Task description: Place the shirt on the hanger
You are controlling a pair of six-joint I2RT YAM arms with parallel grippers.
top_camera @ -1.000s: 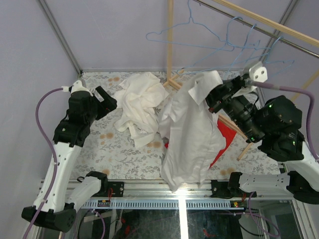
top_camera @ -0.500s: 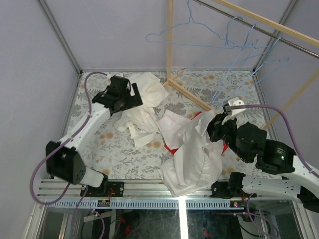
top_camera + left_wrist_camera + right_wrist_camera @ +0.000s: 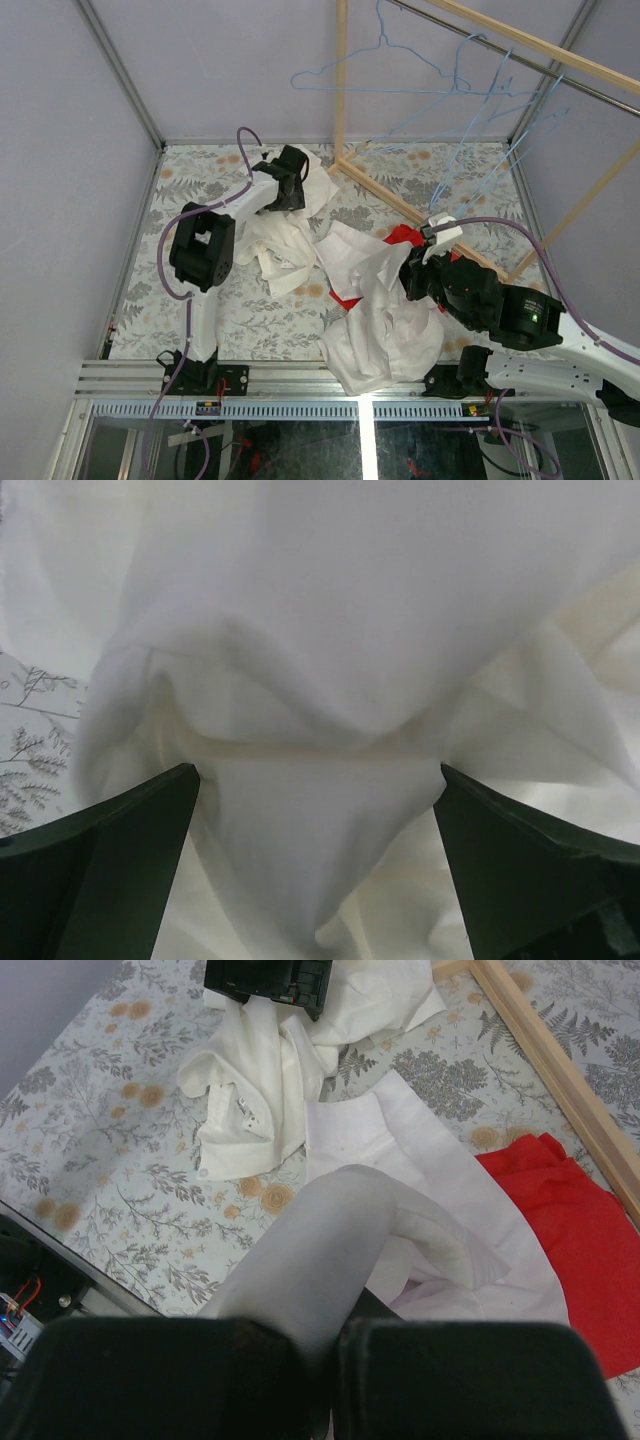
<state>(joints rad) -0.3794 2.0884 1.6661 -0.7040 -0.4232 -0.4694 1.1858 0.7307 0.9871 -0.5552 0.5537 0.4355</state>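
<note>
The white shirt (image 3: 385,325) lies crumpled on the front middle of the table, one fold lifted. My right gripper (image 3: 413,280) is shut on that fold; in the right wrist view the fold (image 3: 335,1245) runs down into my closed gripper (image 3: 335,1345). Blue wire hangers (image 3: 455,95) hang from the metal rail at the back right, well above the shirt. My left gripper (image 3: 287,180) is at the back, open over the off-white garment (image 3: 275,235). In the left wrist view its fingers (image 3: 120,855) stand wide apart around that garment's fabric (image 3: 320,680).
A red cloth (image 3: 405,238) lies partly under the shirt and shows in the right wrist view (image 3: 560,1225). A wooden rack frame (image 3: 385,195) crosses the table at the back right, with an upright post (image 3: 341,80). The table's front rail (image 3: 300,385) is below the shirt.
My right gripper has come down with the shirt, which has sunk from hanging to heaped on the table. My left arm has swung back and right over the off-white garment.
</note>
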